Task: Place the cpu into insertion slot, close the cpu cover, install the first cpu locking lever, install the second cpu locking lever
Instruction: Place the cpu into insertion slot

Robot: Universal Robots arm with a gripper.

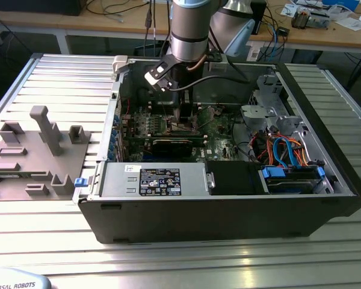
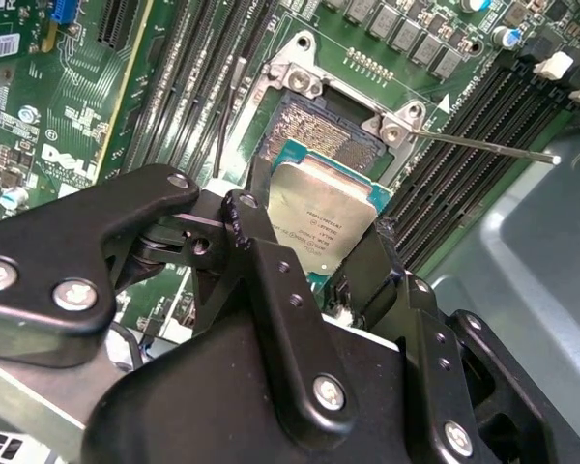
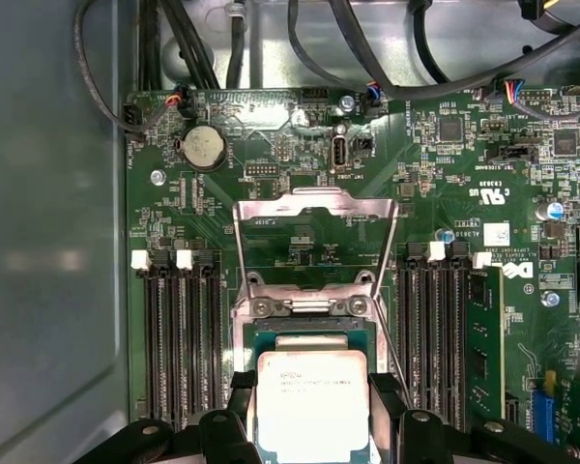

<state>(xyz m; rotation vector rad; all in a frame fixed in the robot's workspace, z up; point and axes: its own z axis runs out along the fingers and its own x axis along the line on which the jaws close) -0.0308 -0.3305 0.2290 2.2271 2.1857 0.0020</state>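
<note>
My gripper (image 1: pixel 182 117) reaches down into the open computer case over the green board. In both wrist views it is shut on the cpu (image 2: pixel 324 217) (image 3: pixel 312 401), a flat silver square clamped by its edges between the black fingers (image 2: pixel 246 217). The cpu hangs just above the insertion slot (image 2: pixel 314 130) (image 3: pixel 309 333), overlapping the slot's near part, while the dark pin field beyond it stays uncovered. The cpu cover (image 3: pixel 271 208) stands swung open behind the slot. Two thin locking levers (image 2: pixel 483 145) (image 2: pixel 234 97) stick out unlatched on either side.
Long black memory slots (image 3: pixel 179 338) (image 3: pixel 435 329) flank the socket, one holding a green module (image 3: pixel 485 338). In the exterior view a black card (image 1: pixel 171 144), a power supply (image 1: pixel 162 180) and cabled drive bays (image 1: pixel 289 156) crowd the case. A grey fixture (image 1: pixel 36 150) lies outside on the exterior view's left.
</note>
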